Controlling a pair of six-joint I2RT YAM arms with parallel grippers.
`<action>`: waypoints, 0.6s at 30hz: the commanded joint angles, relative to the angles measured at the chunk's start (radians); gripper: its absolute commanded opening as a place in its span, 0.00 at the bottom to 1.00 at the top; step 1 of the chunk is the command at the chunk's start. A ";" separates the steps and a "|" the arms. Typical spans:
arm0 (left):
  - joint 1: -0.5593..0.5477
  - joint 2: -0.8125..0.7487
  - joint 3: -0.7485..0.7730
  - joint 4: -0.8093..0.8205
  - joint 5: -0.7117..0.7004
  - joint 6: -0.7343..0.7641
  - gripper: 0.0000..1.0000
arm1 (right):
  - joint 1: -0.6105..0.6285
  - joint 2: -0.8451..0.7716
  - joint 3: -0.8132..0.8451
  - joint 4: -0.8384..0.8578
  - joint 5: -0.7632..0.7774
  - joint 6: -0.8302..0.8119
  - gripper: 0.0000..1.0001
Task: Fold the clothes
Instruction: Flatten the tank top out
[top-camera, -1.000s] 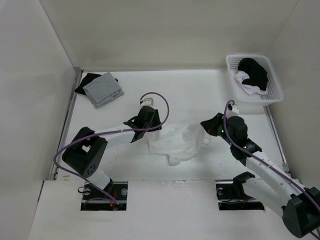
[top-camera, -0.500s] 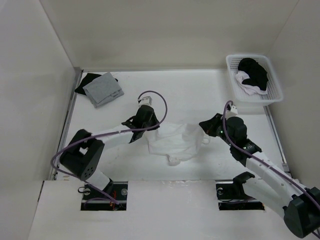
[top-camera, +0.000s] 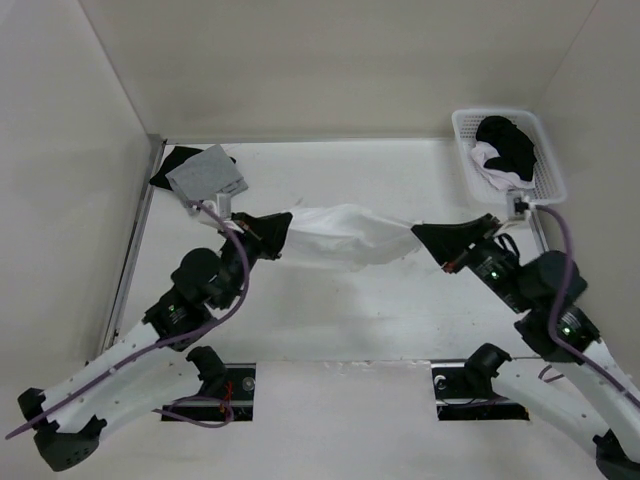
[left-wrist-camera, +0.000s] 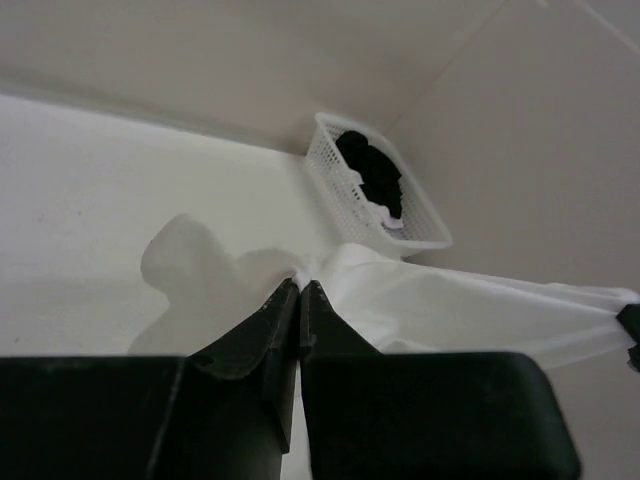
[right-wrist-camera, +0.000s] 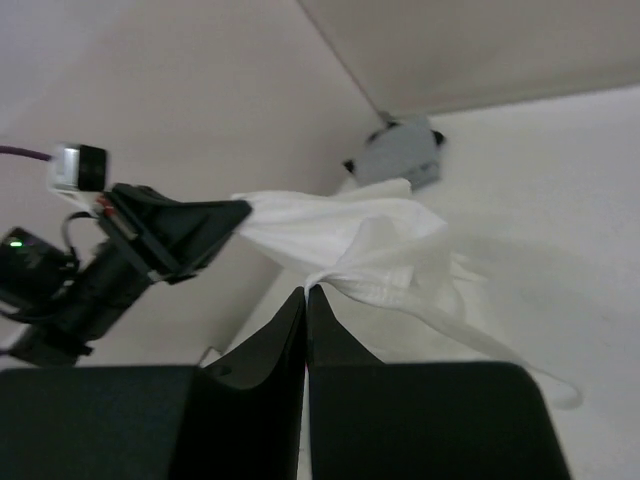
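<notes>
Above the middle of the worktop (top-camera: 350, 310), we saw the white garment (top-camera: 345, 235) held up off the surface, stretched in a sagging band between the two arms. The left gripper (top-camera: 288, 226) was pressed together on its left end and the right gripper (top-camera: 418, 233) pinched its right end, with a loose strip of it trailing below. Farther back, a grey cloth (top-camera: 207, 176) lay on a black garment (top-camera: 165, 168) in the left corner, and a white basket (top-camera: 549, 172) of dark laundry (top-camera: 505, 140) stood at the right.
</notes>
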 joint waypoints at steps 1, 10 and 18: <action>-0.078 -0.103 0.062 -0.068 -0.115 0.081 0.00 | 0.084 -0.050 0.118 -0.067 0.041 -0.049 0.03; -0.273 -0.291 0.021 -0.132 -0.369 0.124 0.03 | 0.222 -0.049 0.172 -0.127 0.210 -0.088 0.03; -0.313 -0.257 -0.149 -0.313 -0.465 -0.195 0.05 | -0.066 0.446 0.141 0.079 0.037 -0.077 0.04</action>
